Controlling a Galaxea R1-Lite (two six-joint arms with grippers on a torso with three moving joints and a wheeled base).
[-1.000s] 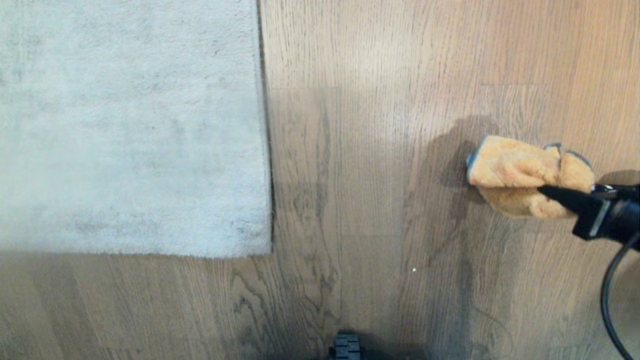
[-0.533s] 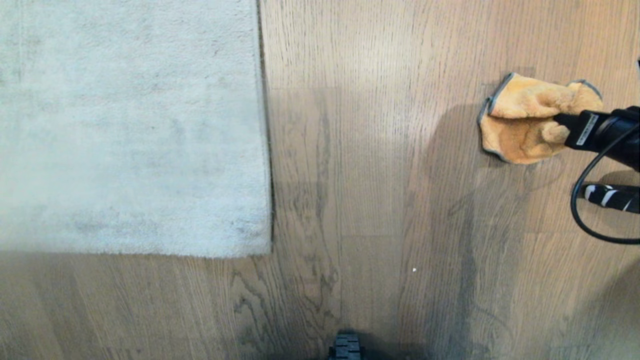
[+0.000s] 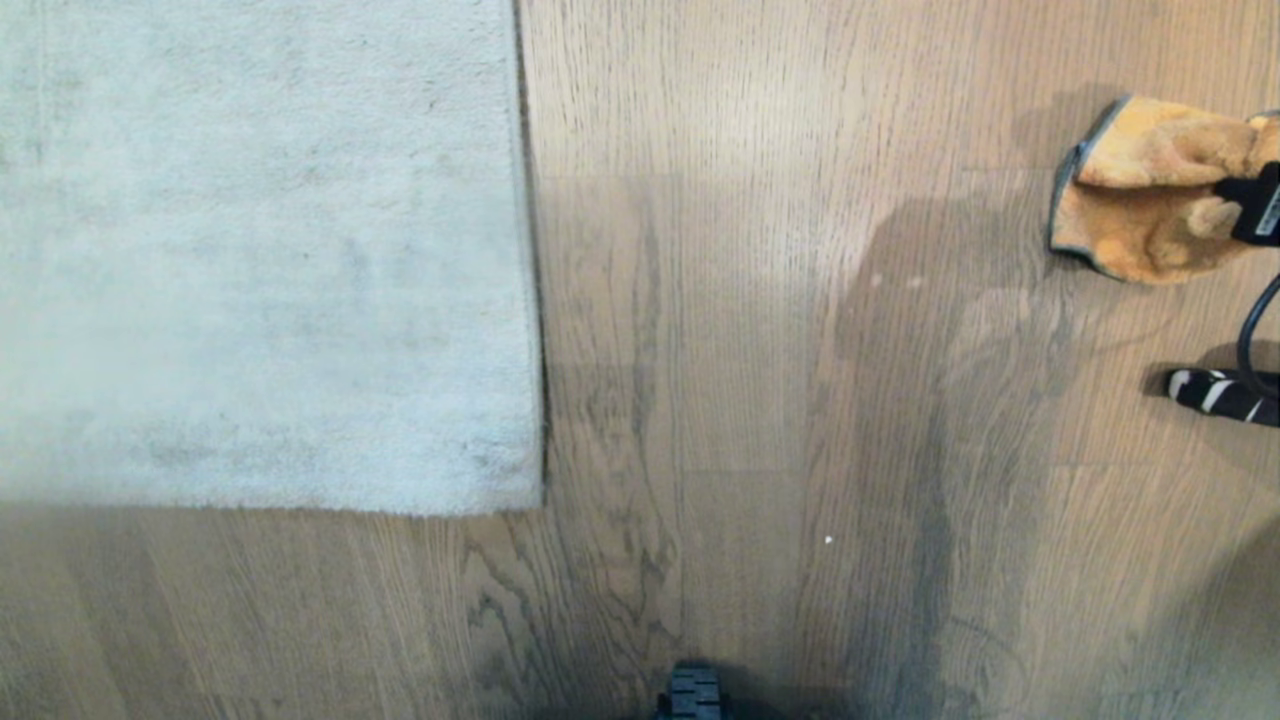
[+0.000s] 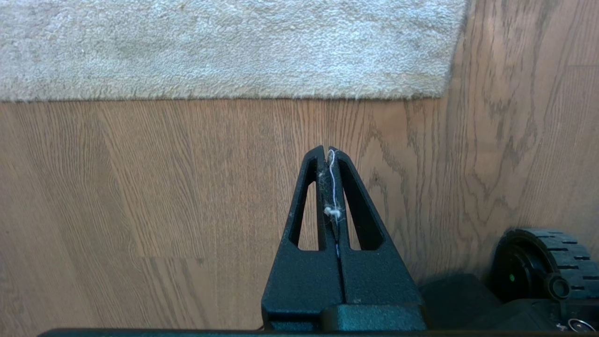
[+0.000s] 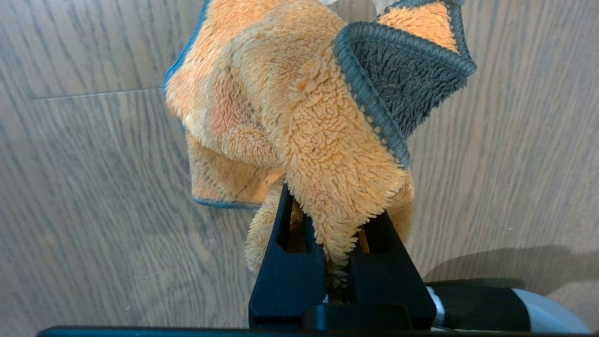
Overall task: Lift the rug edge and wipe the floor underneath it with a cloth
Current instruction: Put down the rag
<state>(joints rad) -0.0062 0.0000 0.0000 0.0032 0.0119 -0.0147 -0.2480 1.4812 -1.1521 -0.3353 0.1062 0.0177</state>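
Observation:
The pale grey rug point(image 3: 260, 250) lies flat on the brown wood-grain floor point(image 3: 740, 400). Its rug edge point(image 3: 532, 300) runs straight down to a corner. The orange-tan cloth point(image 3: 1140, 200) with blue-grey trim is far to the right of the rug, bunched over bare planks. My right gripper point(image 3: 1250, 205) is shut on it at the picture's right border. The right wrist view shows the cloth point(image 5: 290, 117) pinched between the fingers point(image 5: 285, 262) and covering their tips. My left gripper point(image 4: 327, 152) is shut, holds only a wisp of white lint, and hangs short of the rug's near edge point(image 4: 224, 97).
A black-and-white striped thing point(image 3: 1220, 392) lies on the floor near the right border, below the cloth. A black ribbed part of the robot point(image 3: 690, 695) shows at the bottom middle. A wheel of the base point(image 4: 538, 262) sits beside the left gripper.
My right gripper has carried the cloth farther away and to the right, away from the rug. The striped thing has come into sight. The rug and the left gripper have not moved.

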